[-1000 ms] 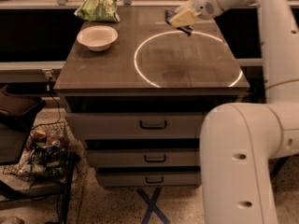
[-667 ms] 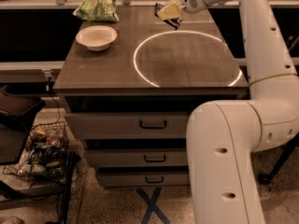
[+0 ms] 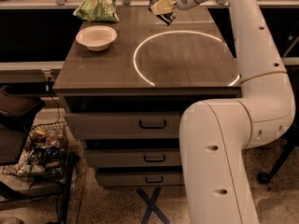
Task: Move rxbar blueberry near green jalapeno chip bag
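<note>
The rxbar blueberry (image 3: pixel 168 17) is a small dark-wrapped bar held in my gripper (image 3: pixel 162 9), above the far middle of the wooden table (image 3: pixel 187 64). The gripper is shut on the bar, which sticks out at both sides of the pale fingers. The green jalapeno chip bag (image 3: pixel 97 9) lies at the table's far left corner, well to the left of the gripper. My white arm reaches in from the right and fills the right foreground.
A white bowl (image 3: pixel 96 36) stands on the table just in front of the chip bag. A bright ring (image 3: pixel 140 69) marks the tabletop. Drawers (image 3: pixel 152 124) are below. A wire basket (image 3: pixel 39 150) with clutter sits on the floor at left.
My gripper has moved left along the far side of the table with the bar in it, closer to the chip bag. Bowl and bag have not moved.
</note>
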Robot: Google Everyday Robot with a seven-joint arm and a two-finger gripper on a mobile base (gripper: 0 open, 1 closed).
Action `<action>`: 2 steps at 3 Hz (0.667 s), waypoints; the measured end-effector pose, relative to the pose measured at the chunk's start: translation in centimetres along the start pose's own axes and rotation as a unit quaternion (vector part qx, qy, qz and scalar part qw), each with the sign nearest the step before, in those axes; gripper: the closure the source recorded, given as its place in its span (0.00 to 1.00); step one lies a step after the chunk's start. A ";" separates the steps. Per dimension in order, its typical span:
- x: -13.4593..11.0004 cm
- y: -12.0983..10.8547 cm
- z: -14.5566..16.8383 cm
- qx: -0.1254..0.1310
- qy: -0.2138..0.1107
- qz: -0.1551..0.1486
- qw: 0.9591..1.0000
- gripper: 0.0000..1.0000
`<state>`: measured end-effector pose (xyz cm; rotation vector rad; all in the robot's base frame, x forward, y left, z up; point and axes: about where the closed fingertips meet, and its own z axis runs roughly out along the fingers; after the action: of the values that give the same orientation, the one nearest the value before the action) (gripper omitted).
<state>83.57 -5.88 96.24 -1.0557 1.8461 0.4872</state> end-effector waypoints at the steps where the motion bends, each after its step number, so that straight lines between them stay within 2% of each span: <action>1: -1.0 -1.7 0.5 0.036 -0.013 0.014 0.999 1.00; 2: -2.7 -4.2 3.3 0.087 -0.048 0.037 0.994 1.00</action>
<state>89.29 -4.67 97.39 -0.8364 1.8106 0.4051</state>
